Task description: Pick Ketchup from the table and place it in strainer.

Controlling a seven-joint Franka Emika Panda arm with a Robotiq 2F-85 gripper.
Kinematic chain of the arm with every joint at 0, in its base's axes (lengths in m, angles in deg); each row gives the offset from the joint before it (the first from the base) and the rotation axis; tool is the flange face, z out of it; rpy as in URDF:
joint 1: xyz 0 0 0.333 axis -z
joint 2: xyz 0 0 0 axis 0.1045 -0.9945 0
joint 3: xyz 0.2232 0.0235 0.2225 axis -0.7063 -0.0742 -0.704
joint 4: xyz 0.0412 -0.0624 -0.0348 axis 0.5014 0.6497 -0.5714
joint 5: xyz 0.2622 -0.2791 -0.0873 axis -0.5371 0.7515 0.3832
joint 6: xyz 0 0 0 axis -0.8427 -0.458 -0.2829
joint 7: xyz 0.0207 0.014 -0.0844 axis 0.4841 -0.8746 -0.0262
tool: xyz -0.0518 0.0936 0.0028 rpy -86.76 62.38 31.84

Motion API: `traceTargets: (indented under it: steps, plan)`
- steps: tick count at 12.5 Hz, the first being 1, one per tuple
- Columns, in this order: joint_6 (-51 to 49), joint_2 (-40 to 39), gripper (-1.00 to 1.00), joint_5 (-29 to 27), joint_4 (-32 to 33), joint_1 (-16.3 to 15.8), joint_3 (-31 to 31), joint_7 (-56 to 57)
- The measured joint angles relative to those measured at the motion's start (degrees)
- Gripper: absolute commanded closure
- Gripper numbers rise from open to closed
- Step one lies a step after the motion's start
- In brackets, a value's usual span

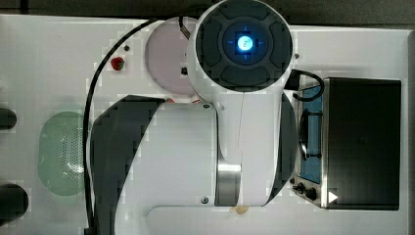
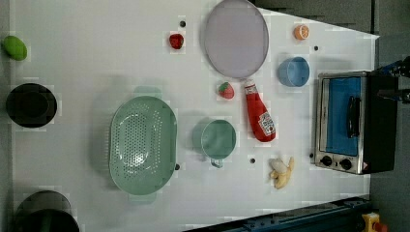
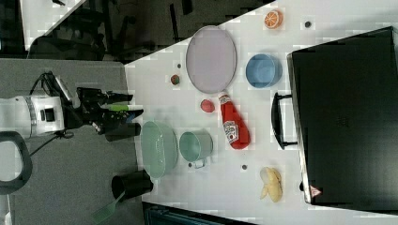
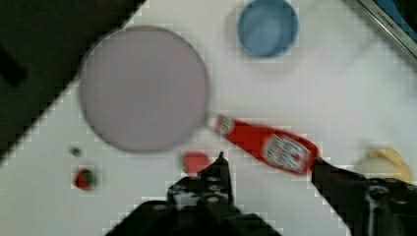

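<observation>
- My end effector hangs above the tabletop, fingers spread apart and empty.
- The Ketchup lies flat below it, cap touching the grey-lilac plate.
- In the left view, the strainer sits left of the teal cup, apart from the bottle.
</observation>
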Motion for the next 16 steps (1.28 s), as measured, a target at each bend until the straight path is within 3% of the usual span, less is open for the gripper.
traceTargets:
  steps: [1, 3, 5, 8, 12, 16]
  plan:
    - [-4.68, 4.02, -0.58, 0.01, 4.64, 2.55, -2.32, 0.0]
    - [-9.93, 12.75, -0.99, -0.06, 11.75, 4.01, -3.04, 0.0]
    - [-10.12, 17.11, -1.0, 0.14, 11.25, 4.67, -3.12, 0.0]
    - [-7.34, 16.25, -1.0, -0.25, 9.57, 4.84, -3.61, 0.0]
    - [0.61, 7.57, -1.0, -0.23, 15.11, 4.76, -5.54, 3.37]
    - [11.78, -2.25, -1.0, 0.21, 22.27, 5.13, -5.66, 21.33]
